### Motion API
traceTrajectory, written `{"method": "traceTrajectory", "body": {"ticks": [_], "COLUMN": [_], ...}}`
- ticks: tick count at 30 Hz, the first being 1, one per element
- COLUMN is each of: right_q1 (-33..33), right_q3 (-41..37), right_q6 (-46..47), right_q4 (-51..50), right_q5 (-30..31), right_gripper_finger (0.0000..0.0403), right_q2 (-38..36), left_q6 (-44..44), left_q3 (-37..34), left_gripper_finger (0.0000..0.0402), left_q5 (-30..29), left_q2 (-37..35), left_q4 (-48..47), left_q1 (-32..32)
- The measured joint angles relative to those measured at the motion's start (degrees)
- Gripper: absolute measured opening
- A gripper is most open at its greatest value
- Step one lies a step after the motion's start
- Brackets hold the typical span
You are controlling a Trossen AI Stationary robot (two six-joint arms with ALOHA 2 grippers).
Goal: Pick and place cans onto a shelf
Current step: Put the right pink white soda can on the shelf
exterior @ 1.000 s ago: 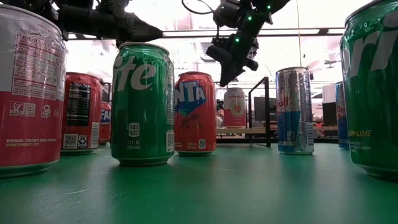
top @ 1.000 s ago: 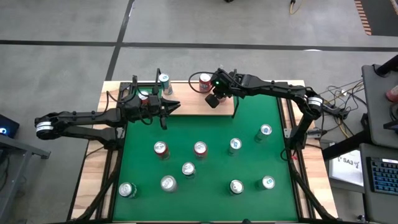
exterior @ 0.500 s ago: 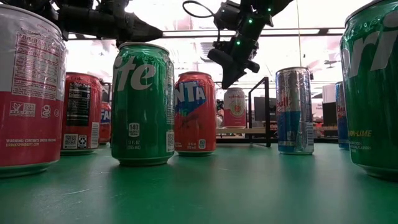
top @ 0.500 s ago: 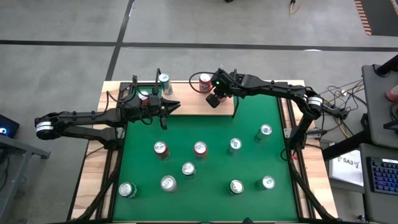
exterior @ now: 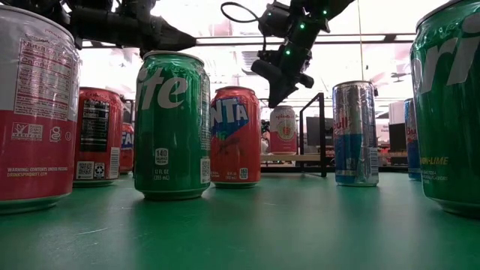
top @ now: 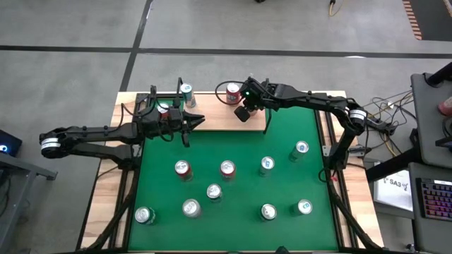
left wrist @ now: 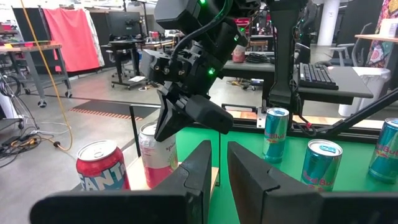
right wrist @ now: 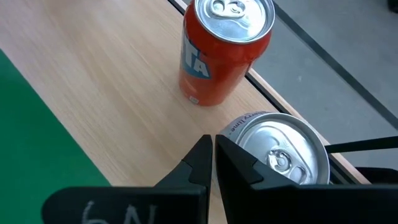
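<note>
The shelf lies along the table's far edge. On it stand an orange-red can and a pink-white can with a silver top. One more can stands at its left end. My right gripper is shut, slanting down, its tips just over the near rim of the pink-white can. My left gripper hovers level over the shelf's left half, shut on nothing, pointing toward the right gripper. Several cans stand upright on the green table. My right gripper's shut fingertips stand right at the top rim of the pink-white can, slanting down from the table's right. I cannot tell whether they touch it. The can stands upright on the shelf.
A black wire upright stands at the shelf's right end. A green can, a red can and a blue-silver can stand on the green mat in front of the shelf. The shelf's middle is bare wood.
</note>
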Motion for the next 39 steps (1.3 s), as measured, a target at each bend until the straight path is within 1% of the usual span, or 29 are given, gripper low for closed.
{"method": "traceTrajectory", "body": {"ticks": [16,19,39], "right_q1": [-0.15,-0.15,-0.15], "right_q3": [0.0,0.0,0.0], "right_q6": [0.04,0.0,0.58], "right_q4": [-1.25,-1.31,-2.09], "right_q5": [0.5,1.44,1.51], "right_gripper_finger": [0.0012,0.0012,0.0012], "right_q2": [0.0,0.0,0.02], "left_q6": [0.01,0.01,0.01], "left_q3": [-0.03,-0.03,-0.03], "left_gripper_finger": [0.0036,0.0036,0.0036], "left_q5": [0.0,0.0,0.0], "left_q2": [0.0,0.0,0.0], "left_q4": [-0.04,-0.04,-0.22], "left_q1": [0.0,0.0,0.0]}}
